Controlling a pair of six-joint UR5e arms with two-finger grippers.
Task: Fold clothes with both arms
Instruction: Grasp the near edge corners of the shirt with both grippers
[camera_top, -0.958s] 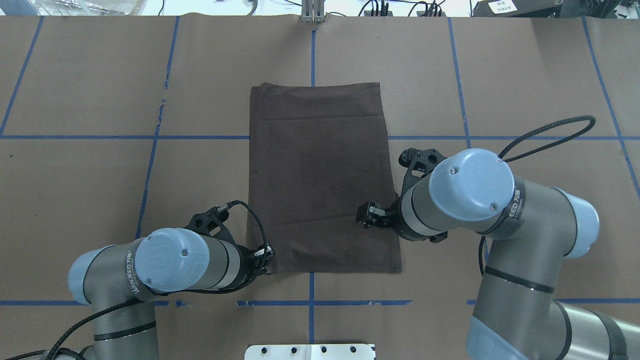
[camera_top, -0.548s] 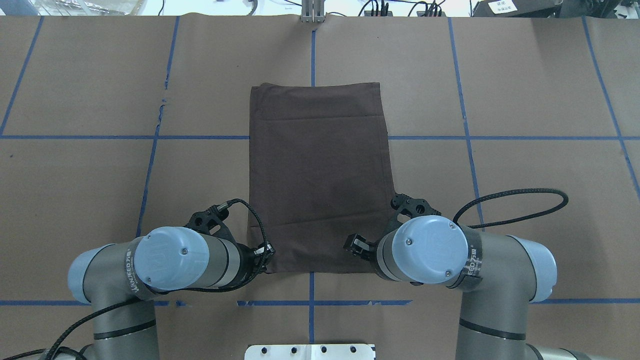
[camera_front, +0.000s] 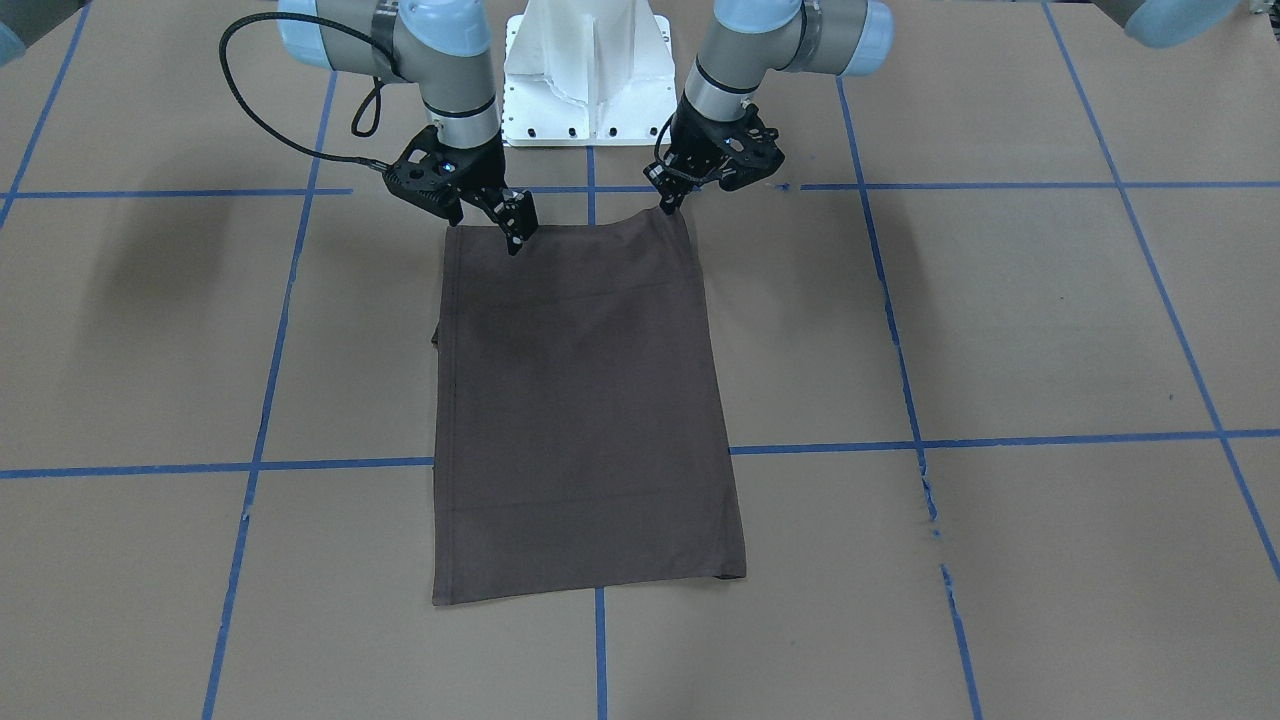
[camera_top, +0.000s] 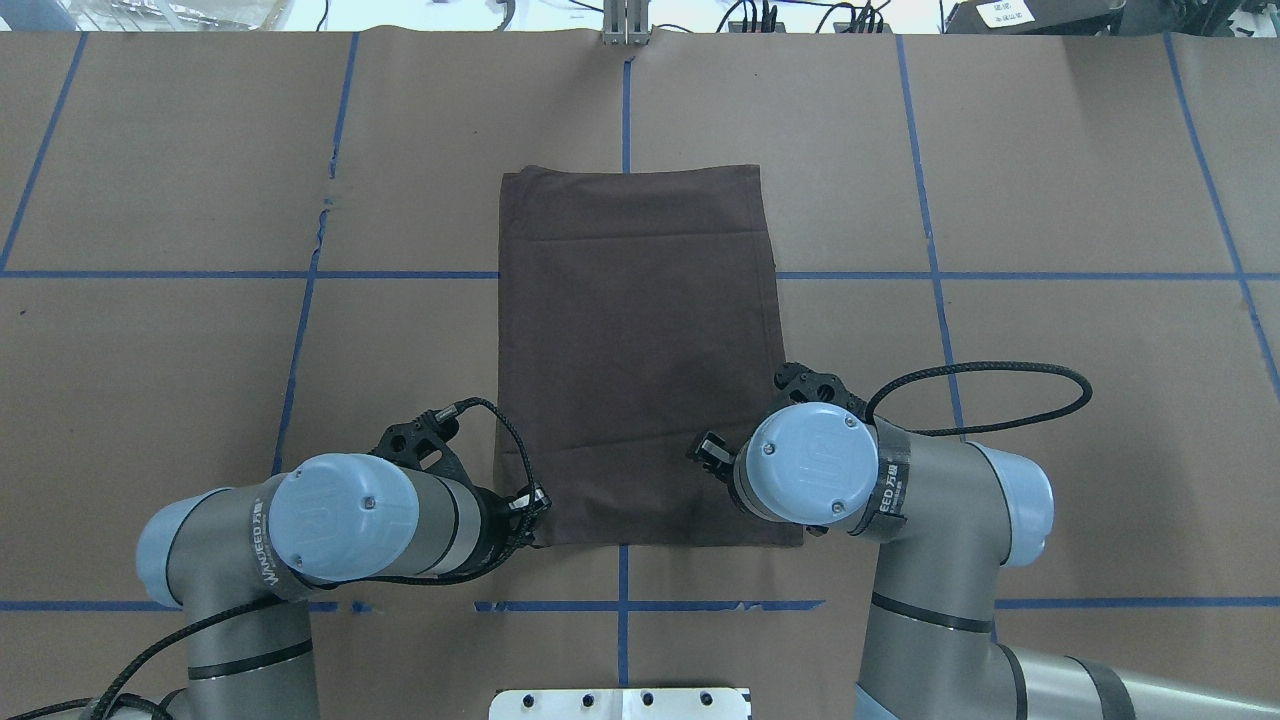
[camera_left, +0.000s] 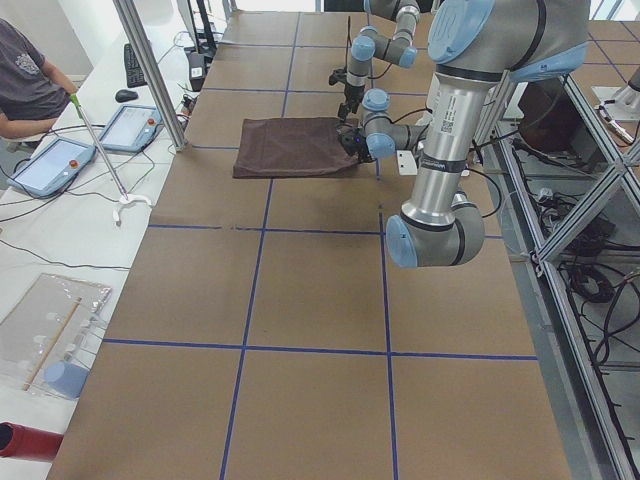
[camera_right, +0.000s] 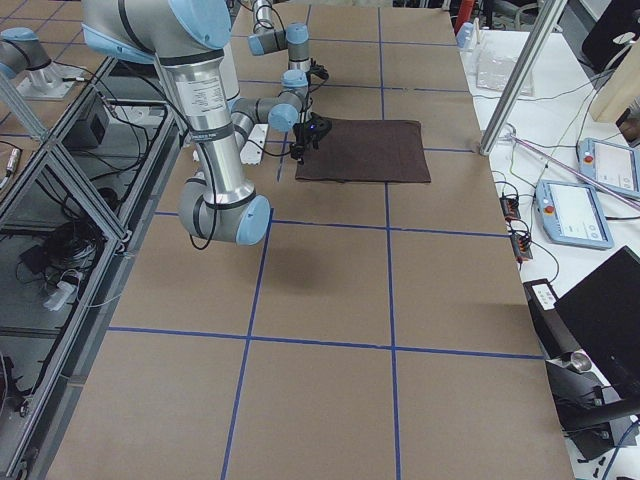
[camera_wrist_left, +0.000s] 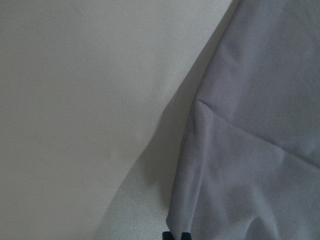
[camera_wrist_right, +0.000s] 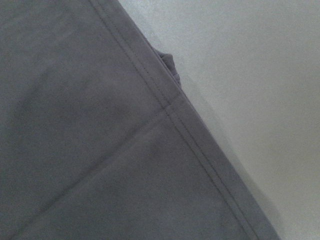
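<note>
creased shirt beside pale table
it fills the right, a shadow along its edge, dark fingertips at the bottom.

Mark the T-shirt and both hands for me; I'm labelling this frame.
T-shirt (camera_front: 585, 400), front-facing view, middle of the folded cloth.
left hand (camera_front: 668, 203), front-facing view, between its fingertips, at a shirt corner.
right hand (camera_front: 516, 235), front-facing view, between its fingertips, over the shirt's edge.
</note>
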